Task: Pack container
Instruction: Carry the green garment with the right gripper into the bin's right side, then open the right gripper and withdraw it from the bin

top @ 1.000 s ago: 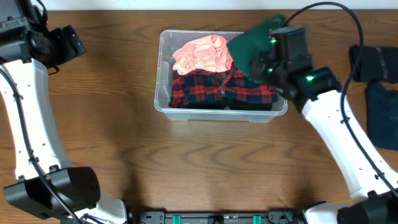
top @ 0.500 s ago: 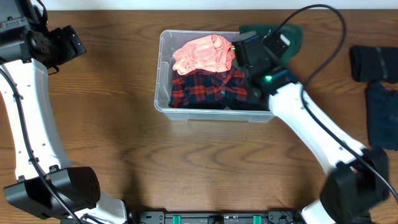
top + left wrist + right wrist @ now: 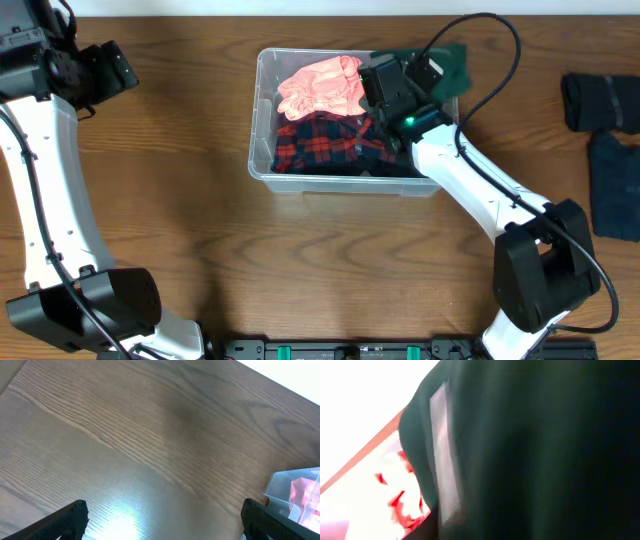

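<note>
Trouble is likeliest at the far right corner of the container point(image 3: 258, 120). It sits on the counter point(image 3: 180, 220) between the two arms, with a pink garment point(image 3: 322, 86) at the back and a red-and-black plaid shirt point(image 3: 325, 145) in front.

The right pincer point(image 3: 384, 86) hangs over that corner with a dark green garment point(image 3: 455, 62) bunched at it, and much of the cloth lies outside the rim on the far side. If it were let go here, I judge the outer part would drag the rest over the wall, or leave it draped across the rim.

Whether the pincer is clamped on the cloth I cannot tell. Its own camera shows mostly blurred green fabric (pressed right up to the lens), and from overhead the wrist hides the fingers. Pushing down blind could also snag the plaid shirt or shove the container along the wood.

The left pincer point(image 3: 164, 512) hangs wide apart over bare counter, well away, so nothing steadies the container. Two dark folded garments point(image 3: 598, 100) lie at the counter's right edge.
</note>
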You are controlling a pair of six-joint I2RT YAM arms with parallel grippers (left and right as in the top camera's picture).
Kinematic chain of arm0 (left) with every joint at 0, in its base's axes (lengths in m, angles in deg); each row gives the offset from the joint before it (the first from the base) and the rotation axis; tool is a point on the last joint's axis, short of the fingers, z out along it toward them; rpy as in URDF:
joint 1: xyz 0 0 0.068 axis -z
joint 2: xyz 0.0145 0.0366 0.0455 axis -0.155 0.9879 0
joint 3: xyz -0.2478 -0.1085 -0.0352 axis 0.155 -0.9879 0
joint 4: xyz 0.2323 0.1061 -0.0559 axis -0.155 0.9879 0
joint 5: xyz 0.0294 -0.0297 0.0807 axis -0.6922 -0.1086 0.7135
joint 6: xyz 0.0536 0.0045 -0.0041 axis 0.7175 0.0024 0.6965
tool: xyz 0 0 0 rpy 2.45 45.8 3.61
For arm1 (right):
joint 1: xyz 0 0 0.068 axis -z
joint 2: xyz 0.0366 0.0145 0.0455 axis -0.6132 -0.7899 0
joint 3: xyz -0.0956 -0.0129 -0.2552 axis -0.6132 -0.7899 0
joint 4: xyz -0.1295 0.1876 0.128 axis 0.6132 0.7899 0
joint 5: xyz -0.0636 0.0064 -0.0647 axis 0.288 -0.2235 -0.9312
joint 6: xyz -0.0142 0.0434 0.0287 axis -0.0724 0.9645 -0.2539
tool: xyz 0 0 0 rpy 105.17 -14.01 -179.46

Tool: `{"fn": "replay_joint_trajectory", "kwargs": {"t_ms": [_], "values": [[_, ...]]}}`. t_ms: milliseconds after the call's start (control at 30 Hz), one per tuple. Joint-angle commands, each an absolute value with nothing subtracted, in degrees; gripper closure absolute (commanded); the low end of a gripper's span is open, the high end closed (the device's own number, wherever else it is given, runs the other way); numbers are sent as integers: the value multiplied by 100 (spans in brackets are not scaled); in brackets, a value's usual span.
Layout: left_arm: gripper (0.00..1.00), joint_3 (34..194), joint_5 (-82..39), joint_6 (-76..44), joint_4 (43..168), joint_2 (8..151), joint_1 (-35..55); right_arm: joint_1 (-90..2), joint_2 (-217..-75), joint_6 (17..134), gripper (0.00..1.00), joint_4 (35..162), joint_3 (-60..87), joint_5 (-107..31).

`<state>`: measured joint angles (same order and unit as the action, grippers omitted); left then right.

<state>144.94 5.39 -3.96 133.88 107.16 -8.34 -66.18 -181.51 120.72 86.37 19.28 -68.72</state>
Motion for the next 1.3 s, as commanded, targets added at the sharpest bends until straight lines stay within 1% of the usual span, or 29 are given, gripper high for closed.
{"fn": "replay_joint_trajectory", "kwargs": {"t_ms": [0,33,67,133,233,367,433,500,533,833,933,967,1000,1067,1100,1233,1267], "values": [[2,14499,587,-388,13401,10723,-854,-6673,-18166,11489,15,8568,2031,-6647],[2,14499,587,-388,13401,10723,-854,-6673,-18164,11320,7,8552,2033,-6516],[2,14499,587,-388,13401,10723,-854,-6673,-18155,11163,1,8554,2044,-6374],[2,14499,587,-388,13401,10723,-854,-6677,-18127,10866,1,8609,2099,-6129],[2,14499,587,-388,13401,10723,-854,-6692,-18041,10722,1,8839,2236,-5969],[2,14499,587,-388,13401,10723,-854,-6767,-17838,10088,1,9166,2571,-5694],[2,14499,587,-388,13401,10723,-854,-6826,-17703,9469,1,9435,2800,-5565],[2,14499,587,-388,13401,10723,-854,-6856,-17537,8376,1,9628,3004,-5274],[2,14499,587,-388,13401,10723,-854,-6858,-17445,8153,1,9682,3067,-5244],[2,14499,587,-388,13403,10723,-854,-6760,-17071,7563,1,9824,3084,-5274],[2,14499,587,-388,13401,10723,-854,-6710,-17119,7415,1,9910,3084,-5646],[2,14499,587,-388,13401,10723,-854,-6688,-17152,7386,2,9934,3082,-5884],[2,14499,587,-388,13401,10723,-854,-6646,-17189,7382,6,9969,3082,-6103],[2,14499,587,-388,13401,10723,-854,-6533,-17270,7264,18,10004,3080,-6321],[2,14499,587,-388,13401,10723,-854,-6465,-17303,7240,28,10019,3080,-6352],[2,14499,587,-388,13401,10723,-854,-6115,-17486,7262,75,10041,3078,-6286],[2,14499,587,-388,13401,10723,-854,-6030,-17547,7262,90,10056,3078,-6238]]}}
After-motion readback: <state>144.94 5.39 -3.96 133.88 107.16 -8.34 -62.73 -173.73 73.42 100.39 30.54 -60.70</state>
